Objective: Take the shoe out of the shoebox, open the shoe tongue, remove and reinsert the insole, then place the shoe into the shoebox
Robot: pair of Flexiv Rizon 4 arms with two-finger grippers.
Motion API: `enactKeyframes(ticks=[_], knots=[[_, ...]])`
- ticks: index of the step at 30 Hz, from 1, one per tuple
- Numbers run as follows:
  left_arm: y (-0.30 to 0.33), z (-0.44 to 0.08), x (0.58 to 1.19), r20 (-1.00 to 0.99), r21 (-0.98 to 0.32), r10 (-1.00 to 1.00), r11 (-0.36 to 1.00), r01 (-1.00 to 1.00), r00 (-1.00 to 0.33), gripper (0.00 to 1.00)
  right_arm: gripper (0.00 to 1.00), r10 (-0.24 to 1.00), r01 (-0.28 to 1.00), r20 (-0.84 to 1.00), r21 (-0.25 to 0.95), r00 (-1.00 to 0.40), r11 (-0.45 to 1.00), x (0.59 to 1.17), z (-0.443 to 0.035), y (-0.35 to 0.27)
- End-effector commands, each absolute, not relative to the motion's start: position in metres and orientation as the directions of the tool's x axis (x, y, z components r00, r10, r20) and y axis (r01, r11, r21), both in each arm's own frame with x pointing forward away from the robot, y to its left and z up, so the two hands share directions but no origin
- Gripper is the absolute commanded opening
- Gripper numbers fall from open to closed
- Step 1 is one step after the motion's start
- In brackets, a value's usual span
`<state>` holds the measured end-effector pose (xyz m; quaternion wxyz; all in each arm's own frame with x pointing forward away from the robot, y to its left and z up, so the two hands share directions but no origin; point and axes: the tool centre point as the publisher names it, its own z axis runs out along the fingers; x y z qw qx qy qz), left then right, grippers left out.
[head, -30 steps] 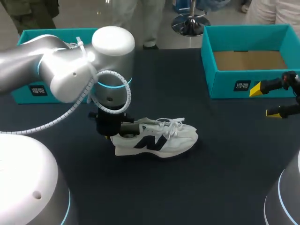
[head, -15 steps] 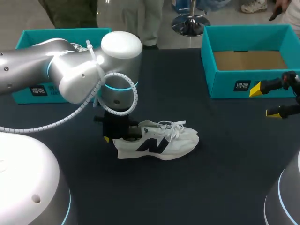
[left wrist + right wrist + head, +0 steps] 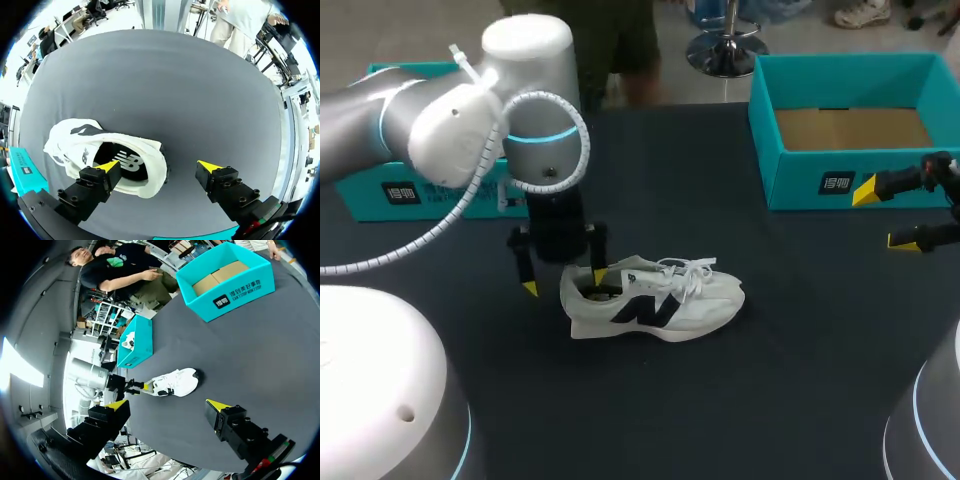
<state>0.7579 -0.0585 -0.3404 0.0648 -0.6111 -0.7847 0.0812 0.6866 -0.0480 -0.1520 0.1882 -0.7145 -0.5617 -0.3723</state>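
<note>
Dark worktop [image 3: 770, 390] carries the shoe [image 3: 665, 300] upright, well apart from the shoebox [image 3: 800, 180] | my left pincer [image 3: 564, 282] released, astride the heel collar [image 3: 152, 172] | right pincer [image 3: 167, 405] released, near the shoebox | risk: clenching collar only may tip the shoe.

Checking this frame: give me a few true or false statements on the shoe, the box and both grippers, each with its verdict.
1. The white sneaker with a dark side logo stands on the dark table, outside the shoebox. True.
2. The left gripper is shut on the sneaker's heel. False: it is open, with one yellow tip at the shoe's opening and the other over bare table.
3. The open teal cardboard shoebox holds a second shoe. False: only its brown floor shows.
4. The right gripper is open and apart from the sneaker. True.
</note>
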Motion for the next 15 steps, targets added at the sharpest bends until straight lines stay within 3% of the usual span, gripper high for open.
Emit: enactKeyframes(ticks=[1,6,15], knots=[[-0.0438,-0.3254,0.7561,-0.071,-0.247,0.937,0.315,0.917,-0.341,1.0,1.0,0.664,0.942,0.742,0.151,0.093,-0.301,0.6843,-0.1524,-0.048],[-0.0394,-0.3175,0.7538,-0.074,-0.301,0.882,0.425,0.854,-0.465,1.0,1.0,0.664,0.942,0.742,0.151,0.093,-0.301,0.6843,-0.1524,-0.048],[-0.0385,-0.3167,0.7531,-0.047,-0.327,0.886,0.422,0.846,-0.461,1.0,1.0,0.664,0.942,0.742,0.151,0.093,-0.301,0.6843,-0.1524,-0.048]])
